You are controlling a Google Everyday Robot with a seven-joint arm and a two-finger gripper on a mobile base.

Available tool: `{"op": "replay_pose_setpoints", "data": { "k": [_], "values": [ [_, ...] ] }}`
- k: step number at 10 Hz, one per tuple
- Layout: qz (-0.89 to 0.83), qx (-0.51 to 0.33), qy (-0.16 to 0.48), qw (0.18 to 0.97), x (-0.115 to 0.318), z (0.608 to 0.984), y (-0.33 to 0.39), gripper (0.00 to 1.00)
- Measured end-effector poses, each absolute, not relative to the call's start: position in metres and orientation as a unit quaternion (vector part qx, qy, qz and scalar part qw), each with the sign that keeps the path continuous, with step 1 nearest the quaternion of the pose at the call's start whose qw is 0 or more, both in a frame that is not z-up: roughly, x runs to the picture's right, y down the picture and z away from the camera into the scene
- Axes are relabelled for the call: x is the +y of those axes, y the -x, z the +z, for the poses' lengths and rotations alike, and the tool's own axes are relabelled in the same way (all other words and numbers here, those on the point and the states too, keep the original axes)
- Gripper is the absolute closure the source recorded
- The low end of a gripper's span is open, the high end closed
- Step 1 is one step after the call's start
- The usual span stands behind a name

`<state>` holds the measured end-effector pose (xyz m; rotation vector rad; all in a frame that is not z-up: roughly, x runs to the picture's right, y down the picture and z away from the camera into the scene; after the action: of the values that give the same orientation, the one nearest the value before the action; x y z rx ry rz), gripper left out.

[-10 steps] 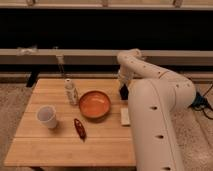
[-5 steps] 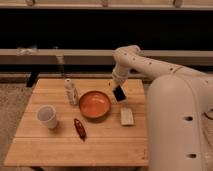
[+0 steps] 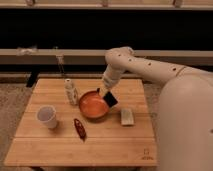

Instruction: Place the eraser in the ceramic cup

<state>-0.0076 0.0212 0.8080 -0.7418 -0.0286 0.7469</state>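
Movement, leftward across the wooden table (image 3: 120,145). The gripper (image 3: 107,95) hung just left of centre frame, over the right rim of the orange bowl (image 3: 89,107); half a second before, it had been further right, clear of the bowl and nearer the pale flat block (image 3: 127,116). The eraser (image 3: 111,100), small and black, had travelled with it and sat tilted, off the wood, so I judged the jaws closed on it and the grip sound.

That told me the pick-up was over and the carry was on. The ceramic cup (image 3: 46,116) stood upright at the lower left of the frame, mouth open, well apart from the gripper, with the whole bowl lying between them. The white labelled bottle (image 3: 71,92) stood just left of the bowl, a little above the straight line to the cup, and the dark red elongated object (image 3: 79,127) lay just right of the cup.

By my reckoning the arm needed to keep the eraser high past the bowl, steer clear of the bottle, then centre over the cup before letting go.
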Motion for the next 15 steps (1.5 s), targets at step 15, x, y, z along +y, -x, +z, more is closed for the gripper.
{"op": "replay_pose_setpoints", "data": {
  "k": [15],
  "values": [
    [0.291, -0.111, 0.365, 0.877, 0.015, 0.76, 0.066, 1.0]
  ]
}}
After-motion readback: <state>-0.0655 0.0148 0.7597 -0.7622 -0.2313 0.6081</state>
